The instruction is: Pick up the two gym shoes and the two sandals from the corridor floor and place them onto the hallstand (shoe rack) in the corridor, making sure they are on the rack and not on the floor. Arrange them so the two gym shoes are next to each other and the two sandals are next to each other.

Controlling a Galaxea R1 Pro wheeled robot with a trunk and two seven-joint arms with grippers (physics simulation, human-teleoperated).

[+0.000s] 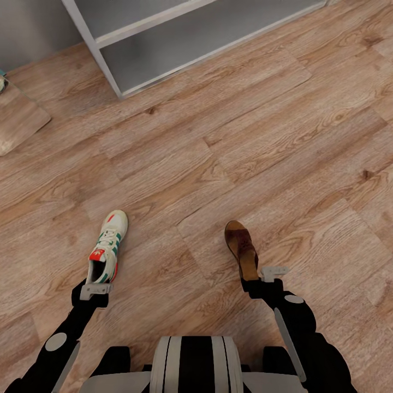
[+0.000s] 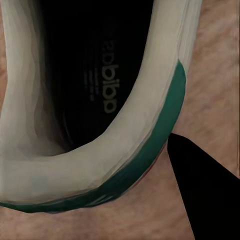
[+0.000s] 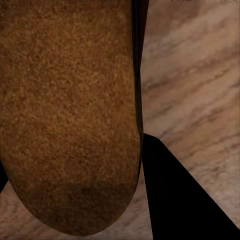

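One gym shoe (image 1: 109,248), white with green stripes and a red-orange tongue, points away from me at the left. My left gripper (image 1: 97,285) is shut on its heel. In the left wrist view the gym shoe's heel collar (image 2: 115,165) is very close, with one dark finger (image 2: 200,195) against its outer side. A brown sandal (image 1: 242,248) points away at the right, my right gripper (image 1: 257,279) shut on its heel end. The sandal's tan footbed (image 3: 70,110) sits between the dark fingers (image 3: 175,195). I cannot tell whether either one touches the corridor floor (image 1: 229,142). The light grey hallstand (image 1: 164,38) stands ahead.
A flat reflective panel (image 1: 16,120) lies at the far left by the wall. The hallstand's left side panel (image 1: 95,49) reaches the floor. Bare planks stretch between me and the hallstand. My base (image 1: 194,365) fills the near edge.
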